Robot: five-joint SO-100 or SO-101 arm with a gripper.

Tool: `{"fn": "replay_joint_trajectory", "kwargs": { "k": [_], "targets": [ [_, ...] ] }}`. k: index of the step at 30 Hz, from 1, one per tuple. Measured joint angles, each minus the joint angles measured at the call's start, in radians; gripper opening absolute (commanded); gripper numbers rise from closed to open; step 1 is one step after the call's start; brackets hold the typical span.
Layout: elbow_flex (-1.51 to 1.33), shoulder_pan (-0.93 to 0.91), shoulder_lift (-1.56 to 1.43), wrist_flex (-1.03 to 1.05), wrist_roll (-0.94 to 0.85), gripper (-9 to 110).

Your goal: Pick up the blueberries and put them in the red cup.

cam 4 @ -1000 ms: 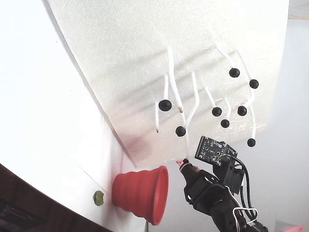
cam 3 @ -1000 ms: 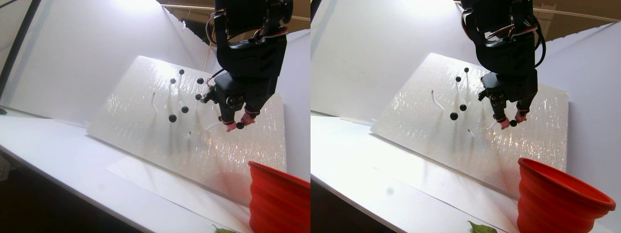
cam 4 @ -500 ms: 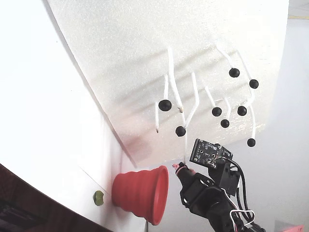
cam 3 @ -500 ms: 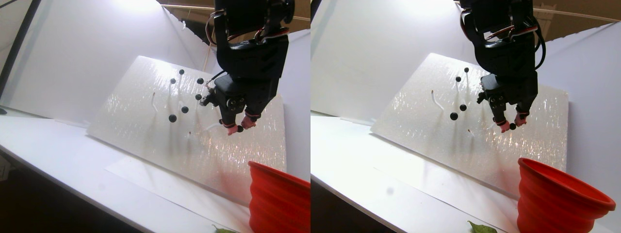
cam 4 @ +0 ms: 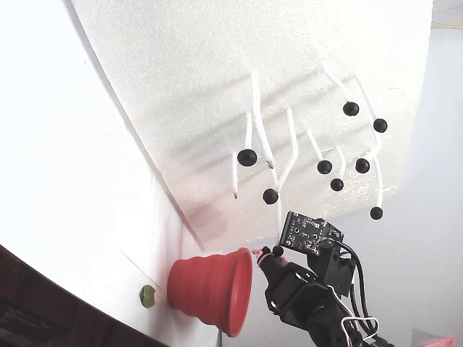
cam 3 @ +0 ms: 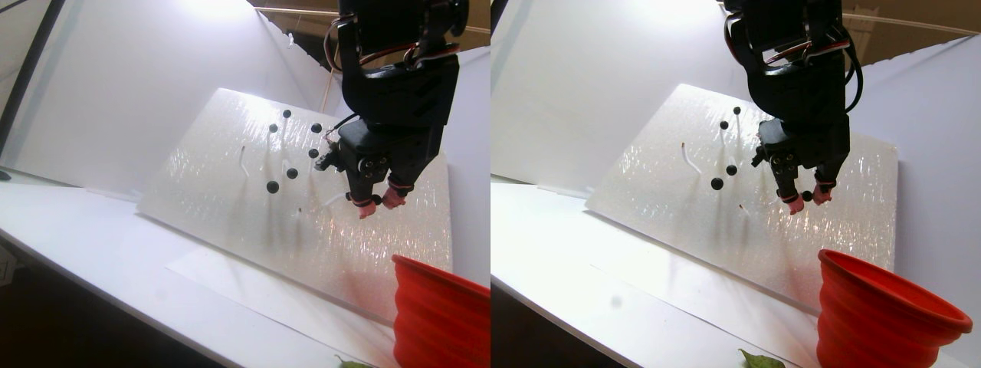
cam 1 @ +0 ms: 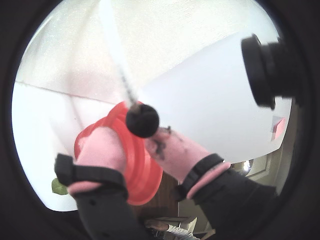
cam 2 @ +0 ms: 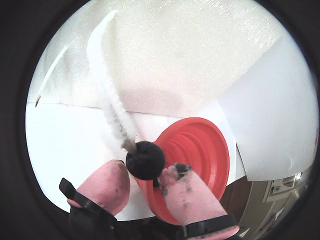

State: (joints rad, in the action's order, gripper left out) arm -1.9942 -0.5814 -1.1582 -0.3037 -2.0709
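Note:
One blueberry (cam 2: 145,159) sits at the tip of a fuzzy white stem (cam 2: 107,90), pinched between my pink fingertips (cam 2: 107,182). My gripper (cam 2: 145,167) is shut on it. In a wrist view the same blueberry (cam 1: 142,120) hangs in front of the red cup (cam 1: 142,175), held by the gripper (cam 1: 134,135). The stereo pair view has the gripper (cam 3: 808,198) above and left of the red cup (cam 3: 881,307). Several other blueberries (cam 4: 247,156) stand on stems from the white foam board (cam 4: 181,72). The red cup (cam 4: 210,285) lies just left of the gripper (cam 4: 264,251).
The foam board (cam 3: 230,192) leans tilted on a white table (cam 3: 92,238) with white walls behind it. A small yellow-green blob (cam 4: 147,296) lies near the cup's base. A bare stem (cam 4: 236,181) without a berry sticks out of the board.
My gripper has shifted slightly down and towards the red cup, with the blueberry still between its fingertips. The other berries have not moved.

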Motion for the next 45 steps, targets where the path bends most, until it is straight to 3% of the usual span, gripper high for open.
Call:
{"fn": "replay_joint_trajectory", "kwargs": {
  "k": [45],
  "targets": [
    [-0.011, -0.011, -0.094, 0.000, -0.044, 15]
  ]
}}
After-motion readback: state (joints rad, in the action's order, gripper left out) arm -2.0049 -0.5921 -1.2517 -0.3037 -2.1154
